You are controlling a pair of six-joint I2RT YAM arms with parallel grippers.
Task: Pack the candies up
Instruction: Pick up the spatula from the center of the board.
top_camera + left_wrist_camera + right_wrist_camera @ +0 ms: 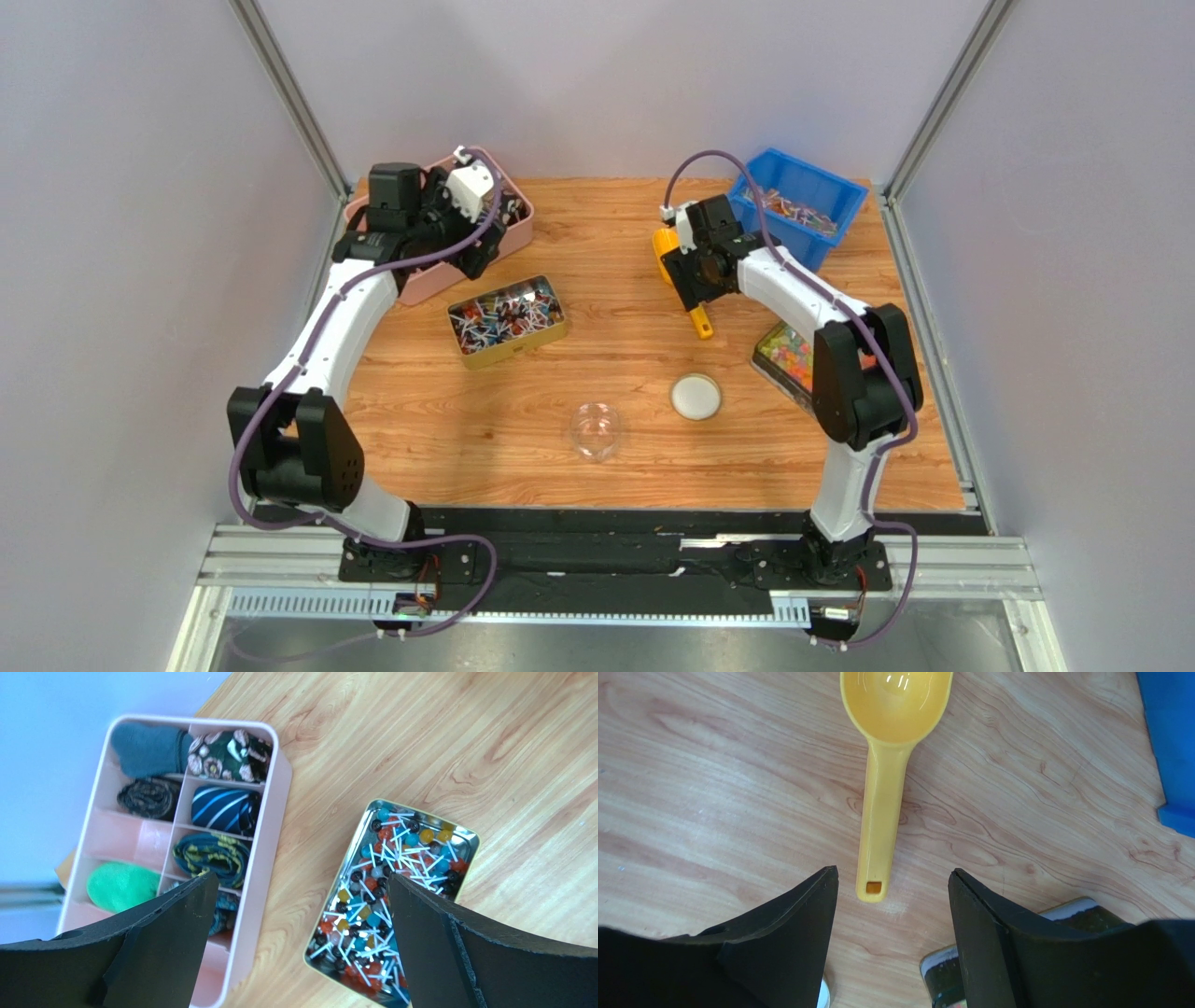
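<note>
Hovering over a scoop (889, 777), the right end effector (892, 875) (jaws apart, empty) sits near the candies (802, 213).

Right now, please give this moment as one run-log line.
left gripper: open, empty, near pink box | right gripper: open, over scoop handle, no grip | jar: uncapped, lid beside

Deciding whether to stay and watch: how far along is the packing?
Done: nothing visibly; the jar looks empty, lid off beside it. In hand: right hand open over the yellow scoop, not gripping it. Remaining: scooping, filling, closing.
</note>
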